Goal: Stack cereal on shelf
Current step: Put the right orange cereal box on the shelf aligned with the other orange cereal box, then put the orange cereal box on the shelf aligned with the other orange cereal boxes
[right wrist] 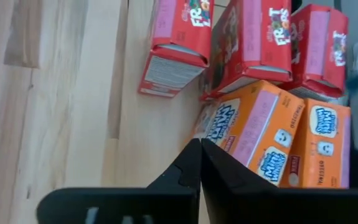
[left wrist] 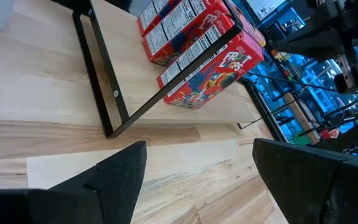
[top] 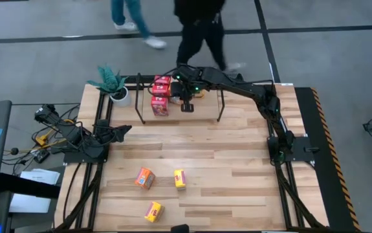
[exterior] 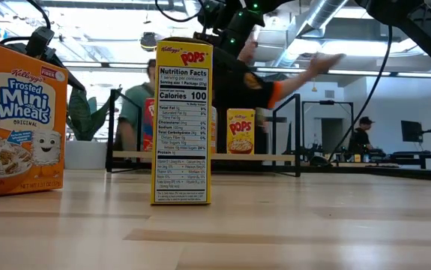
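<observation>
The shelf (top: 221, 103), a low rack of black rods, stands at the table's far middle. On it are three red cereal boxes (right wrist: 250, 43), two orange ones (right wrist: 256, 134) beside them and a yellow one (exterior: 240, 131). My right gripper (right wrist: 199, 155) is shut and slants down above the orange boxes, holding nothing. An orange box (top: 145, 178) and two yellow boxes (top: 180, 179) (top: 153, 211) lie on the near part of the table. My left gripper (top: 124, 129) waits open at the table's left, facing the shelf.
A white potted plant (top: 114, 84) stands by the shelf's left end. People (top: 198, 32) walk on the floor beyond the far edge. Bare wood lies between the shelf and the loose boxes.
</observation>
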`<state>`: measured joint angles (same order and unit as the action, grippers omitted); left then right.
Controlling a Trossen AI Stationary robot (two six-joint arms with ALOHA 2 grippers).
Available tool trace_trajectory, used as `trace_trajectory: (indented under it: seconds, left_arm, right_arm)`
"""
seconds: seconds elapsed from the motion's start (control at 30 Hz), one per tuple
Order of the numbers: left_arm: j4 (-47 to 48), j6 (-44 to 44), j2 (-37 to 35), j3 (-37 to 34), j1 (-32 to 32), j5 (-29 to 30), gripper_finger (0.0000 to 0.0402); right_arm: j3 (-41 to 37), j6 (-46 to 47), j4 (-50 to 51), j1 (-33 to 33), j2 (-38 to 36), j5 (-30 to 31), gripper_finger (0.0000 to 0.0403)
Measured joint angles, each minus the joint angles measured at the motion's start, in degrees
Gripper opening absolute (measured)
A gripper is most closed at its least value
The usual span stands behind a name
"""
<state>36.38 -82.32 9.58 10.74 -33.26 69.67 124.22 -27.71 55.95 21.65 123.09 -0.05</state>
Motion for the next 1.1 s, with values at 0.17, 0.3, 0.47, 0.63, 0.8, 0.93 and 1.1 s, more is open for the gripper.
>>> trace_trajectory:
  seconds: [0.17, 0.3, 0.47, 0.63, 0.8, 0.93, 1.1]
  left_arm:
    - [0.02, 0.0, 0.02, 0.02, 0.0, 0.0, 0.0286]
    - [-0.07, 0.0, 0.01, 0.02, 0.0, -0.02, 0.0286]
    - [-0.13, -0.01, 0.0, 0.02, 0.0, -0.04, 0.0286]
    - [-0.15, -0.02, 0.0, 0.02, 0.0, -0.04, 0.0286]
    - [-0.2, 0.0, 0.0, 0.02, 0.0, -0.04, 0.0286]
    - [-0.24, -0.05, 0.01, 0.01, 0.0, -0.04, 0.0286]
    - [-0.24, -0.1, 0.02, 0.0, 0.0, -0.02, 0.0286]
  right_arm:
    - [0.0, -0.61, -0.46, 0.35, 0.0, 0.02, 0.0014]
    - [0.0, 0.25, 0.1, 0.64, 0.0, -0.44, 0.0018]
    - [0.0, 0.27, -0.35, 0.11, 0.0, -0.59, 0.0038]
    - [0.0, 0.7, -0.32, 0.09, 0.0, -0.7, 0.0036]
    - [0.0, 0.7, -0.4, 0.2, 0.0, -0.91, 0.002]
    - [0.0, 0.71, -0.05, 0.45, 0.0, -1.99, 0.0017]
    - [0.0, 0.42, -0.97, 0.54, 0.0, -1.57, 0.0034]
